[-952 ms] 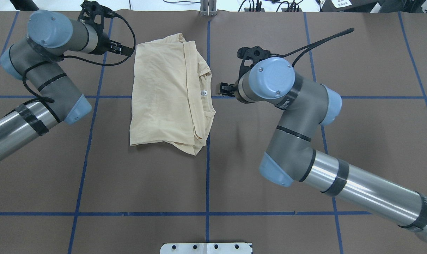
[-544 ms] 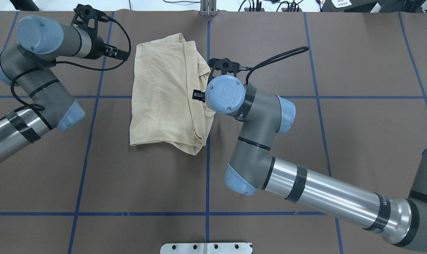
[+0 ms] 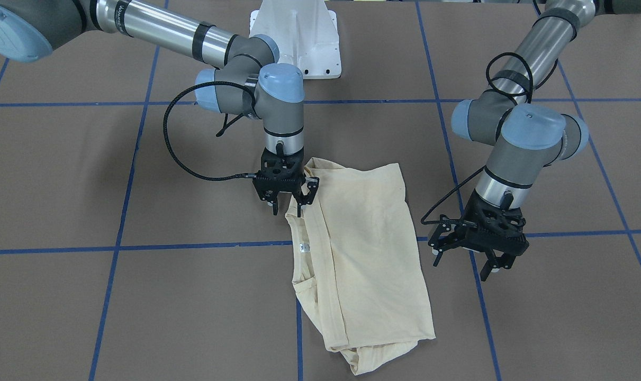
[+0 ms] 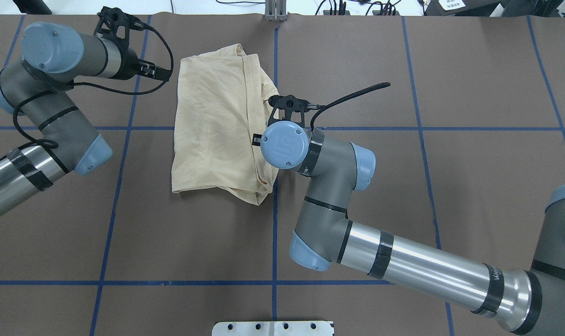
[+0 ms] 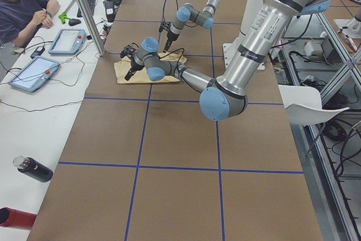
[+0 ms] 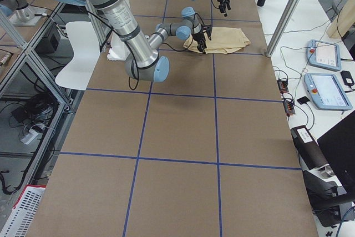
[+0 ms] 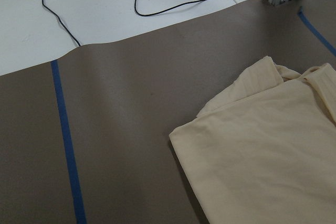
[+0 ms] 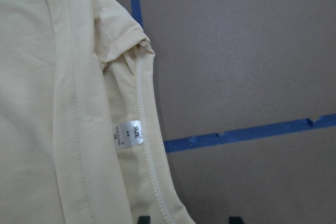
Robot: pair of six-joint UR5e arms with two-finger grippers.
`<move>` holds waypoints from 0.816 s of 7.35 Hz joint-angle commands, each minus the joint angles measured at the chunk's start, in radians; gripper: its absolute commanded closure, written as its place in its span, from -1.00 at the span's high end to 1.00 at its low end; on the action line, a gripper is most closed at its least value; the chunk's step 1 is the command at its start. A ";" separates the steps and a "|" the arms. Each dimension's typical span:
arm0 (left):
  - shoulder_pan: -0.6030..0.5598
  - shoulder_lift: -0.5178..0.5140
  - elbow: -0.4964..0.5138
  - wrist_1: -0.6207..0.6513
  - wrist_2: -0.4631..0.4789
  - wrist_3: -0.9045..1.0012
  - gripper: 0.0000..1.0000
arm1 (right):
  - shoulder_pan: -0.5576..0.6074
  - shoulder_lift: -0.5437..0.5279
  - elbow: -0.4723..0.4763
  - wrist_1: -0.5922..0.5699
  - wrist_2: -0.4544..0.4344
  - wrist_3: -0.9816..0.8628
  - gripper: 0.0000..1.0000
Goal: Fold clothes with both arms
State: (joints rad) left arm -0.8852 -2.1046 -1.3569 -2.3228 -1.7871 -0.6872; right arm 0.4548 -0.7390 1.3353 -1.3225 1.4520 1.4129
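On the brown table [image 4: 450, 186], the left gripper [image 3: 471, 264] hung spread and empty, near the shirt's edge but apart from it. The cream shirt [image 4: 217, 126] lay flat in a rough folded rectangle between the grippers, just left of the central blue tape line [image 4: 274, 242] in the overhead view. The right gripper [image 3: 286, 207] stood with its fingers apart astride the collar [image 8: 138, 87], close to the neck tag [image 8: 129, 135], pinching nothing. Closing there risked catching only the top layer and pulling the fold open. With the left gripper off the cloth, a one-sided lift would likely skew the thin knit. Counted: one shirt, one tag, two grippers, and two arms, the left arm [image 4: 44, 116] and the right arm [image 4: 417, 263].
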 commanded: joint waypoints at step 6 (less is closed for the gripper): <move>0.000 0.000 0.001 0.000 0.000 0.000 1.00 | -0.011 0.012 -0.019 0.002 -0.012 0.001 -0.13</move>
State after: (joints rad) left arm -0.8851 -2.1046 -1.3560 -2.3225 -1.7871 -0.6872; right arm 0.4468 -0.7297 1.3182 -1.3210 1.4427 1.4131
